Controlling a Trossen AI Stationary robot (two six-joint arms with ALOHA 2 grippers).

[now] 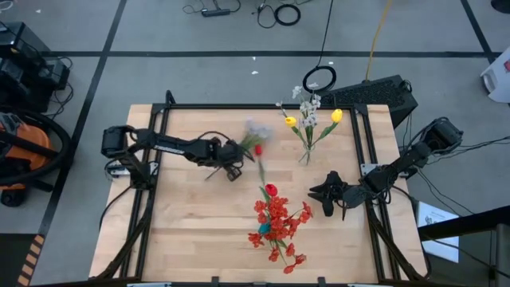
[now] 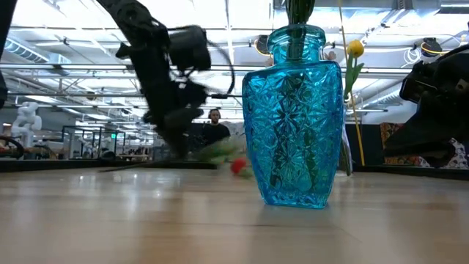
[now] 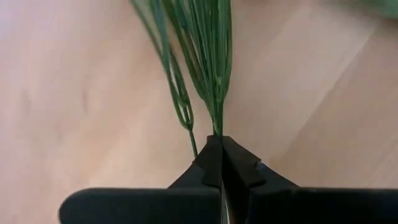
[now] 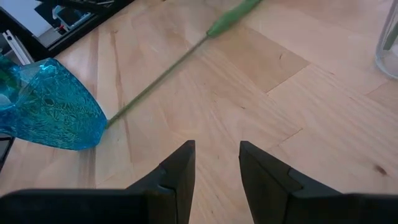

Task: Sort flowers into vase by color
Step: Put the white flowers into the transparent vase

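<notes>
Blue cut-glass vase (image 2: 293, 117) near the table's front edge holds the red blossoms (image 1: 277, 222); the clear vase (image 1: 305, 151) has two yellow tulips (image 1: 291, 121) plus whitish sprigs (image 1: 309, 104). No readable writing anywhere. Left gripper (image 3: 219, 146) is clamped on green stems (image 3: 208, 56) mid-table; right gripper (image 4: 216, 155) hangs open beside the blue vase.

Left gripper (image 1: 233, 170) left of vase (image 1: 260, 230) — right gripper (image 1: 325, 194) right.
</notes>
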